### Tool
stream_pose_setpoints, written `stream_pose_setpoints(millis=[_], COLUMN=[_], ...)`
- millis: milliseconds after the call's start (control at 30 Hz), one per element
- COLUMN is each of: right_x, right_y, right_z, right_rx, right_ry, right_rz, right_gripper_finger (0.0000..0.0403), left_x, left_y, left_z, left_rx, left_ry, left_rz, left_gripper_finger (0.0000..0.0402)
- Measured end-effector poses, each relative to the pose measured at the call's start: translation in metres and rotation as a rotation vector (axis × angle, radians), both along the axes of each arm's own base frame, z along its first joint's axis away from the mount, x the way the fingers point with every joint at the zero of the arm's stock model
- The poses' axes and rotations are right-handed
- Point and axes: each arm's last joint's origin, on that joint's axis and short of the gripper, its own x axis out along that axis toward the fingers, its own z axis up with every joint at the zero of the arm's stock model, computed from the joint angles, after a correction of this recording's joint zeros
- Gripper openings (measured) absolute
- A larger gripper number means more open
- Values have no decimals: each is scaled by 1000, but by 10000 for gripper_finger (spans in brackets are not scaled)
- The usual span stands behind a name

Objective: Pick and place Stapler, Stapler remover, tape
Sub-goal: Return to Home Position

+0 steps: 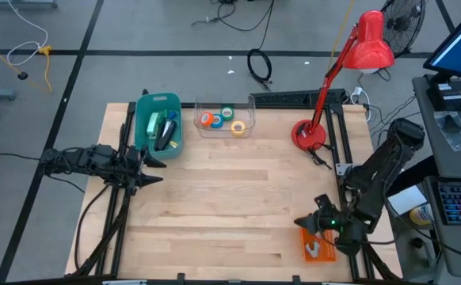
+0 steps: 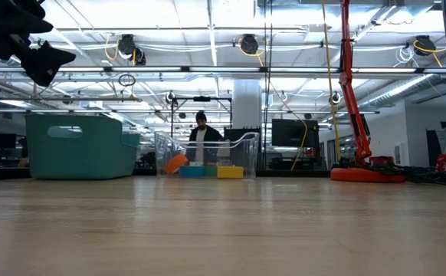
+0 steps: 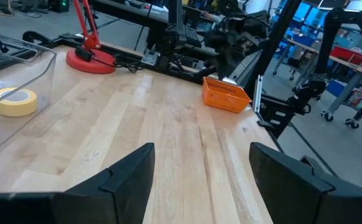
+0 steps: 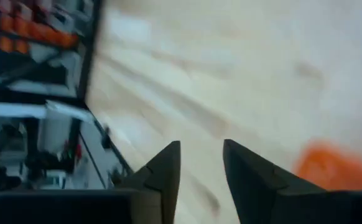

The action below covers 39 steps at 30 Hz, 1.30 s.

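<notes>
Since the tape (image 1: 223, 119) lies in the clear bin (image 1: 251, 104), what look like staplers (image 1: 165, 131) stand in the teal bin (image 1: 146, 101), and no task thing shows loose on the table (image 1: 230, 206), the sorting looks done. The step in hand is judged to be the arms' retreat to rest.

The right gripper (image 4: 201, 155) hangs close by the orange basket (image 1: 319, 248) at the table's right edge, well apart from both bins. Its fingers are a little apart with nothing between them. What lies in the basket is too small to tell.

The left gripper (image 3: 203, 158) hovers beside the teal bin at the left edge, fingers spread wide and empty.

The next move likely calls for the right arm to lift away from the basket without nudging it, then fold up well away from the lamp (image 1: 310, 133).
</notes>
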Motion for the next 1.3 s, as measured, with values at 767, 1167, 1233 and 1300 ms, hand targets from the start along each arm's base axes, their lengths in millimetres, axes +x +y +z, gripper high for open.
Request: stream_pose_setpoints(millis=[767,1167,1233,1300], right_x=[72,79,75,70], right_y=[-44,-120,-129,-138], right_z=[29,79,85,90], right_rx=[-748,-1005,-1023,-1022], right_ry=[-174,-208,-216,-236], right_rz=[142,136,146,166], right_gripper_finger=[1,0,0,0], left_x=[0,0,0,0], left_y=[0,0,0,0], left_z=[3,3,3,3], left_rx=[-32,-6,-7,-6], left_ry=[-23,-26,-26,-26], left_rz=[4,-1,-1,-1], left_gripper_finger=[267,267,267,267])
